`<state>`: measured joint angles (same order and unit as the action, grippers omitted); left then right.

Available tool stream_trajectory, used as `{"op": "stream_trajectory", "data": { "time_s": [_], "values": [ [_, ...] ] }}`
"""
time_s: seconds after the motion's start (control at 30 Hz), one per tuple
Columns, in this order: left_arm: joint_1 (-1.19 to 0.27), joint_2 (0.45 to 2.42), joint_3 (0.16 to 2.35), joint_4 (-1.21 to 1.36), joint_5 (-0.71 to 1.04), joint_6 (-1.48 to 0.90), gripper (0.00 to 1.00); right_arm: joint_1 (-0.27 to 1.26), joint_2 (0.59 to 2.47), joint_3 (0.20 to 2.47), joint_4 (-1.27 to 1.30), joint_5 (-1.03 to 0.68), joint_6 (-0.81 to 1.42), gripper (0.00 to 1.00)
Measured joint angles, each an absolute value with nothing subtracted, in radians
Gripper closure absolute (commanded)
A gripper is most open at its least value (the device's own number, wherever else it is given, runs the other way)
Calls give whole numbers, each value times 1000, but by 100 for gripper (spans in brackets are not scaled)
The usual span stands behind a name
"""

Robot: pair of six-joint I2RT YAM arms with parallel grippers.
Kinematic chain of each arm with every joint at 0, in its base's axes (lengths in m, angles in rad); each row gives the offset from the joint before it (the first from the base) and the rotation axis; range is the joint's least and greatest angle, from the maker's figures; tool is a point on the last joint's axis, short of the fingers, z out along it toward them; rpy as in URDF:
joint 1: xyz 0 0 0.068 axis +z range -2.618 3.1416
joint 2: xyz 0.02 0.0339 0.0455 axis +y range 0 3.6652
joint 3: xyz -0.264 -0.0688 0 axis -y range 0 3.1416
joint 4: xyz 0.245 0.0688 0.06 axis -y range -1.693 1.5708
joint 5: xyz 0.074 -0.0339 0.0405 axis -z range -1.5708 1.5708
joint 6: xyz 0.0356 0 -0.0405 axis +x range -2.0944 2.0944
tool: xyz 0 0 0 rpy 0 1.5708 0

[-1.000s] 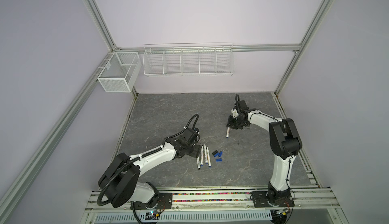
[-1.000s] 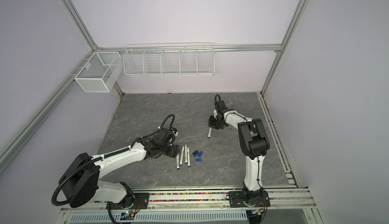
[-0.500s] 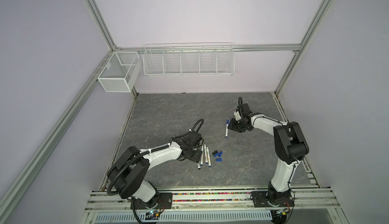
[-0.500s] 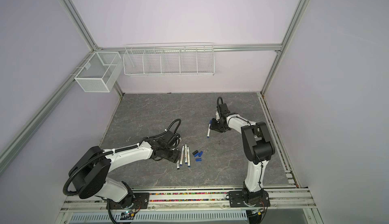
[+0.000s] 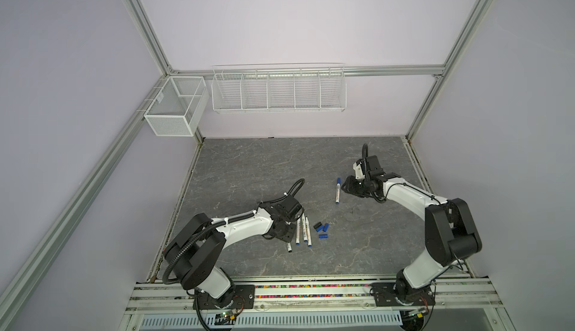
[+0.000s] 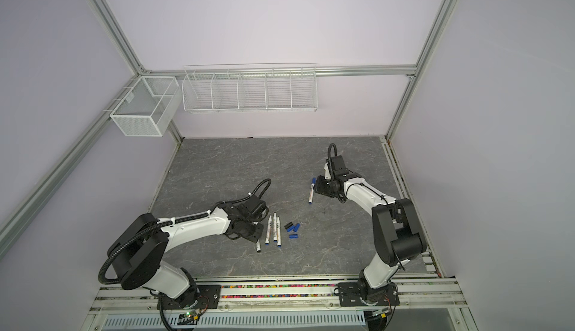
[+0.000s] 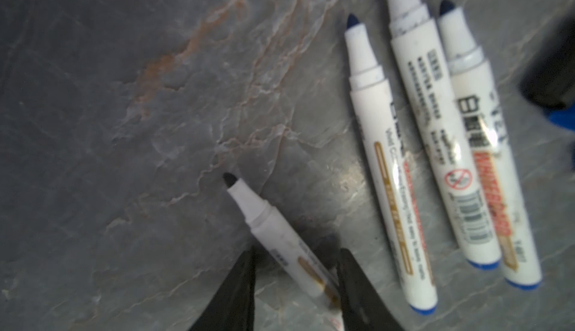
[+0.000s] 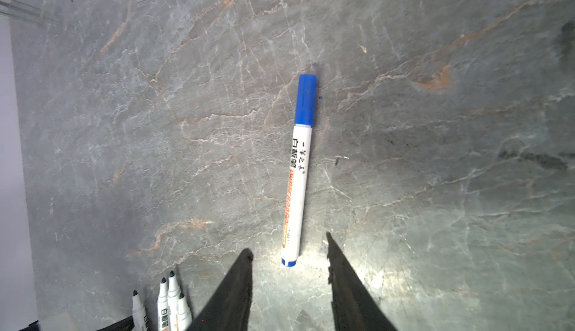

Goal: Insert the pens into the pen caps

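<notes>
- Covering the tabletop (image 5: 249,164) is grey veined stone; lilac walls, aluminium framing, two white wire baskets (image 5: 278,88).
- Four uncapped pens (image 7: 417,158), one blue-capped pen (image 8: 297,183), loose caps (image 5: 322,230): one black, others blue.
- Barrels show orange "WHITEBOARD", Chinese characters, a barcode.
- Left jaws stand apart, straddling the black-tipped pen (image 7: 270,233); right jaws apart, empty, beside the blue-capped pen.

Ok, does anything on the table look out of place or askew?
Nothing spilled or damaged. The black-tipped pen lies askew from the row of three uncapped pens, straddled by the left gripper. One capped pen lies alone, apart from the rest, before the right gripper.
</notes>
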<state>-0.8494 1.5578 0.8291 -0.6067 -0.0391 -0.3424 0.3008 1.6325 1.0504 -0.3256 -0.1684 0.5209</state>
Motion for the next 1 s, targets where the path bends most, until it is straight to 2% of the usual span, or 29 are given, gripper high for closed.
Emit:
{"op": "stream_trajectory", "data": {
  "time_s": [0.1,0.23,0.43,0.57,0.77,1.0],
  "values": [
    [-849,1570,843,-630,-49,-354,88,301,1583,1038,-326,-157,523,57],
    [-849,1582,859,-645,-55,-364,100,301,1513,1020,-327,-145,524,57],
    [-806,1583,874,-630,-52,-361,100,336,1438,1010,-347,-138,507,57],
    [-756,1542,898,-554,-28,-332,100,442,1431,1010,-350,-157,467,56],
    [-753,1452,925,-357,116,-282,100,612,1433,1009,-267,-262,436,55],
    [-753,1412,895,-175,229,-268,100,643,1440,1011,-142,-360,446,55]
  ]
}}
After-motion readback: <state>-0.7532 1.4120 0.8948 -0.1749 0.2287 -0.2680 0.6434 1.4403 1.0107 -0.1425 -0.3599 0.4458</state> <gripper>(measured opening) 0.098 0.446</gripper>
